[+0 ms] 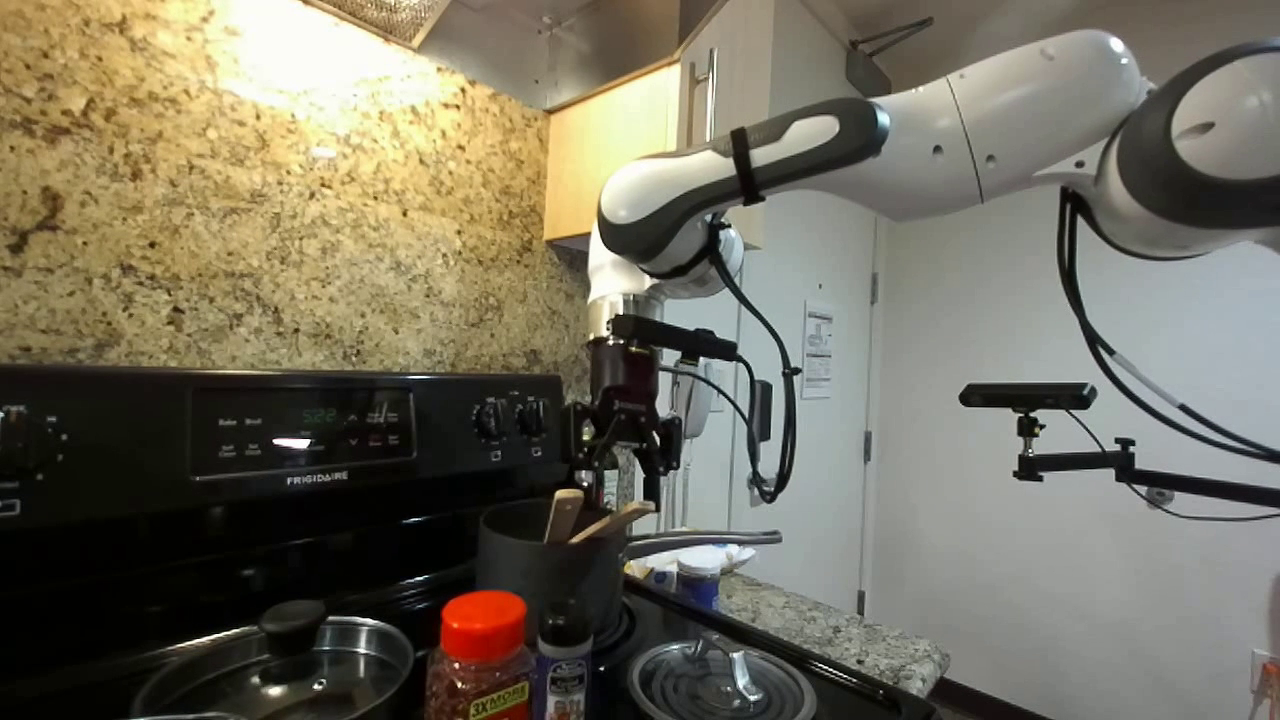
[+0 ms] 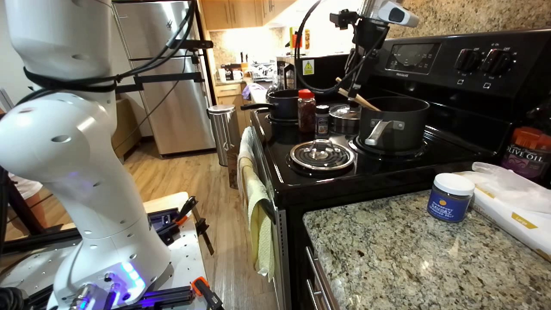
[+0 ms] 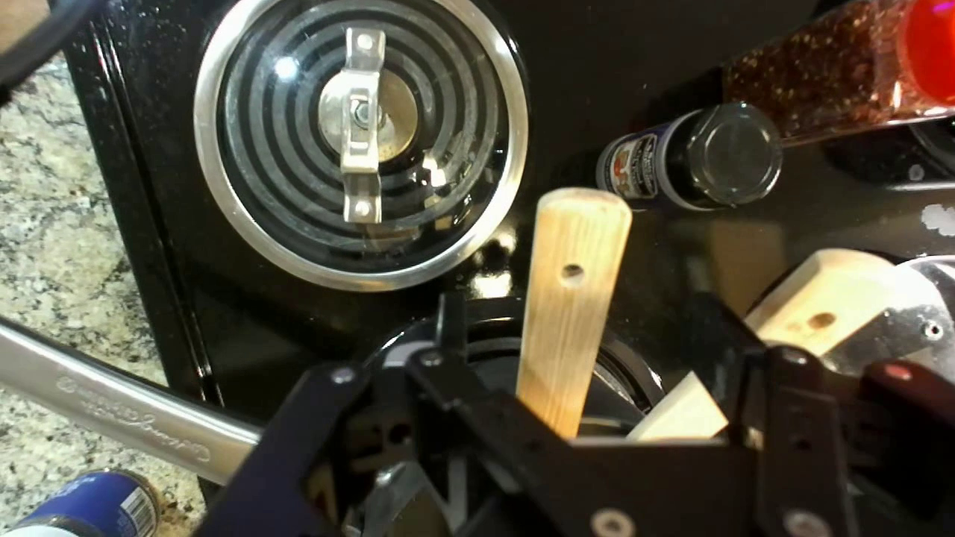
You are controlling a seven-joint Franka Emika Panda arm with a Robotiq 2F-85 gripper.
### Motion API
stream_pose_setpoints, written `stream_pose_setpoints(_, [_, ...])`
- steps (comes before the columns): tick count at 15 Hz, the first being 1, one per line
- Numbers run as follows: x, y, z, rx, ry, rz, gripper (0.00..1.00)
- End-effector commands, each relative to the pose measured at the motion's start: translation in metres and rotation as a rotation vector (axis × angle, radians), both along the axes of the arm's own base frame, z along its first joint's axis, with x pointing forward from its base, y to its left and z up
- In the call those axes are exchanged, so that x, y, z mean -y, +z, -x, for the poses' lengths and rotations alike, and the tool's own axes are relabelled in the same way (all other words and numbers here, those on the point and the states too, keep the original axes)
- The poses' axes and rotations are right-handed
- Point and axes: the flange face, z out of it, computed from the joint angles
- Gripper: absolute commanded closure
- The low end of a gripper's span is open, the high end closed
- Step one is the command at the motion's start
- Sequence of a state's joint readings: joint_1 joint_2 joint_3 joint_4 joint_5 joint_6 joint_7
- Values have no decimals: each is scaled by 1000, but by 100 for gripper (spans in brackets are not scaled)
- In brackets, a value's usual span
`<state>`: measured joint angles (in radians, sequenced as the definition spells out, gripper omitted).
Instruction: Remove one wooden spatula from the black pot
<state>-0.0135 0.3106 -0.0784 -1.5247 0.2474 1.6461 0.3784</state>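
Two wooden spatulas (image 1: 563, 517) in the black pot (image 1: 535, 580), a spread claw (image 3: 582, 313) overhead

Only the wrist view shows the small round hole near the end of each spatula, and only there can lettering be seen on the curved metal pot handle (image 3: 127, 406). Both exterior views give the pot's tall round wall; in the wrist view the claw covers much of it. A fridge (image 2: 181, 116) and a trash can (image 2: 221, 133) show in an exterior view and nowhere else.

The claw is released, its fingers (image 3: 451, 321) standing wide apart. In the wrist view the leaning spatula (image 3: 565, 321) shows in the gap between them; the second spatula (image 3: 835, 294) is partly behind the finger at the right of that view and sticks out past it. In an exterior view the fingertips (image 1: 652, 488) hang near the upper ends of both spatulas, above the pot. Whether a finger touches wood, I cannot tell. The lower ends are hidden inside the pot.

The spatulas are pale, straight-grained wood with blunt ends. The pot is matte, dark and straight-sided. A clear glass lid (image 3: 362, 127) with a shiny metal rim lies over a burner coil (image 3: 291, 171), whose rings show through. The red-capped jar (image 1: 480, 655) holds coarse reddish flakes. The table (image 2: 387, 258) is speckled stone and carries a blue jar (image 2: 447, 206) with a white lid.
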Motion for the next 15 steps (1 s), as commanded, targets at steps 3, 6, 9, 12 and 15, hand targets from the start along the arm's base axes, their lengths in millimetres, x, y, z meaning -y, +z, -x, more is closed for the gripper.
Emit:
stream_pose_setpoints(3, [5, 5, -5, -39, 8, -3, 67])
stream_pose_setpoints(6, [4, 6, -5, -59, 6, -9, 87])
stream_pose_setpoints(9, [5, 6, -4, -76, 11, -6, 93])
stream_pose_setpoints(12, [5, 6, -6, -79, 14, -11, 93])
stream_pose_setpoints(15, [14, 16, 5, -44, 13, 11, 93])
